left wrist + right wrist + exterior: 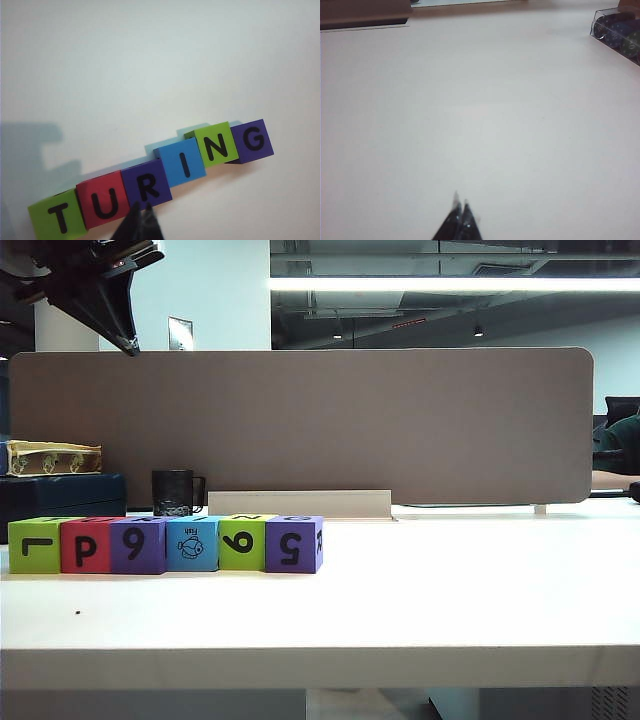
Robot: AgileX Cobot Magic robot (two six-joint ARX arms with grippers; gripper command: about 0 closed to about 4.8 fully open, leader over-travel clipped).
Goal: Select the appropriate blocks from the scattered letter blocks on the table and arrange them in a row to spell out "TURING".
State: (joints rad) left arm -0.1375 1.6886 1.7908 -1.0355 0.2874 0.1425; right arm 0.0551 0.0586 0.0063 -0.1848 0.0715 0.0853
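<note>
Office: desk divider panel (300, 425), ceiling strip light (455, 284), mug (175, 492).

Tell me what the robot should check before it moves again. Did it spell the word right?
1. Word reads TURING on top of the letter blocks: ok.
2. All six blocks sit in one row, touching: ok, though the green N block sits a bit out of line.
3. Left gripper is shut, holds nothing, and hangs above the row near the R: ok.
4. Right gripper is shut, holds nothing, over bare table: ok.
5. Black mug stands behind the row, apart from it: ok.
6. Any spare blocks left elsewhere: cannot tell.
</note>
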